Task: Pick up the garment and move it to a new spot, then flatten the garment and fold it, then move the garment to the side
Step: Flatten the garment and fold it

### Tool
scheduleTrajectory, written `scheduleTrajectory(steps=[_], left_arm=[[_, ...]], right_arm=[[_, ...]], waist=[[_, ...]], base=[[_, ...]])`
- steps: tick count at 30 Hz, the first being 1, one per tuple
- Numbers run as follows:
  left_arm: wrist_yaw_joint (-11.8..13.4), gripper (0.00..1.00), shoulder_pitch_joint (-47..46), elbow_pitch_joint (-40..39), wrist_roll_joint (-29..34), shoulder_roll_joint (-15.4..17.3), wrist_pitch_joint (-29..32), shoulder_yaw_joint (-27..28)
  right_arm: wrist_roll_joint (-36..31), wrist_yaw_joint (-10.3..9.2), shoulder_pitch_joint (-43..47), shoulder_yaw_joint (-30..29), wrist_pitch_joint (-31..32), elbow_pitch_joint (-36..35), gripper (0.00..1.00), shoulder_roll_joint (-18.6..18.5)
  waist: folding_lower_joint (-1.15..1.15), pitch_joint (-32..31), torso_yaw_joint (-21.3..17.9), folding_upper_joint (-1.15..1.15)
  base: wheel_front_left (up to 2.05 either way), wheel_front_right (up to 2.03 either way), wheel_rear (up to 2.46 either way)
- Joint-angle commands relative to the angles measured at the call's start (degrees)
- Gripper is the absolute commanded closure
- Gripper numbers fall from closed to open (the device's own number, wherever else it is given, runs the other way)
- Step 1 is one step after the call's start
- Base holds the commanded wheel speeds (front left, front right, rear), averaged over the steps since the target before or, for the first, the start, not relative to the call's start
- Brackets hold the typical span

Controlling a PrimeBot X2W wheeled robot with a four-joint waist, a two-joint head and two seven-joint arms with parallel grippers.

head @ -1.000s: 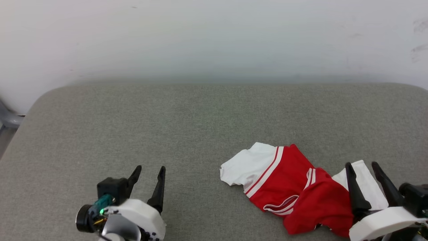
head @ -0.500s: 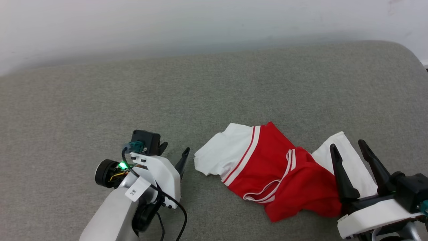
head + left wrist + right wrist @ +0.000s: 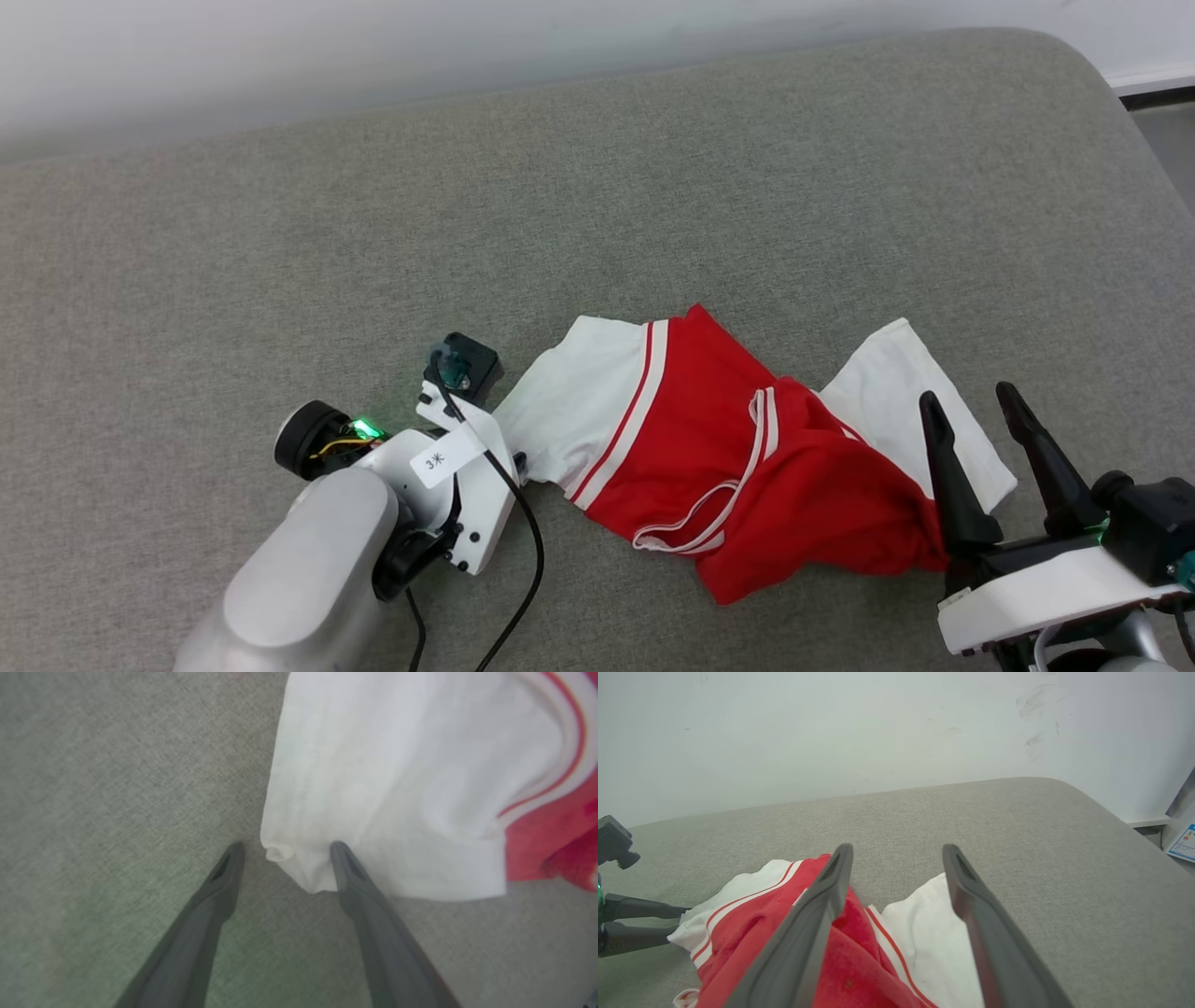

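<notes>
My left gripper (image 3: 287, 847) stands spread wide with nothing in it. Its two dark fingers straddle the near corner of the left white sleeve (image 3: 387, 788), one tip over bare cushion and the other at the hem; I cannot tell whether it presses the cloth. My right gripper (image 3: 969, 394) is splayed and empty too, poised over the right end, where red cloth meets the other white sleeve (image 3: 887, 392).

The red jersey shirt with white short sleeves and red-and-white striped trim (image 3: 709, 439) lies crumpled on the near right part of the grey woven padded surface (image 3: 653, 187). It is twisted along a left-to-right line, and folds hide whatever is on its front.

I judge it light, limp and a little slick, so it will sag and bunch from any single pinch. The sleeve hems look like the best holds, since the doubled edge gives my fingers more to bite. Taking both sleeves well apart should let the body hang open. A shallow pinch may catch only one layer and slip.

For room, the bare cushion runs wide to the left and far side. The surface's rounded far-right corner (image 3: 1111, 103) and right edge lie near the shirt, with a pale wall (image 3: 373, 37) beyond the far edge, so left looks safest.
</notes>
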Motion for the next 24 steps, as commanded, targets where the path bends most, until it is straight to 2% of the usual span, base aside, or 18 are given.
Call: scheduleTrajectory(steps=[1,2,10,17,24], left_arm=[[-0.7,0.81,3.1,1.6,-0.3,-0.4,1.6,-2.5],[-0.8,1.0,3.2,1.4,-0.5,-0.3,1.8,-3.1],[0.2,1.0,2.8,0.2,0.5,2.0,-2.4,-3.1],[4.1,1.0,5.5,-3.8,-1.9,3.0,-8.7,1.6],[8.5,1.0,10.0,-10.9,-3.2,5.8,-12.4,6.1]], right_arm=[[0.2,-0.04,-0.8,0.0,-0.5,0.2,0.0,0.1],[0.3,-0.04,-0.8,-0.1,-0.5,0.3,0.0,0.1],[1.8,-0.04,-1.2,-1.9,-0.1,2.1,0.0,0.1],[3.6,-0.04,-2.2,-6.3,2.1,5.6,0.0,0.1],[5.4,-0.04,-4.8,-12.8,7.1,12.9,0.0,0.1]], waist=[[0.0,0.1,-0.1,0.0],[0.0,0.1,-0.1,0.0],[0.0,-0.4,0.6,0.0],[0.0,-2.1,2.5,0.0],[0.0,-3.4,5.0,0.0]], base=[[0.0,0.0,0.0],[0.0,0.0,0.0],[0.0,0.0,0.0],[0.0,0.0,0.0],[0.0,0.0,0.0]])
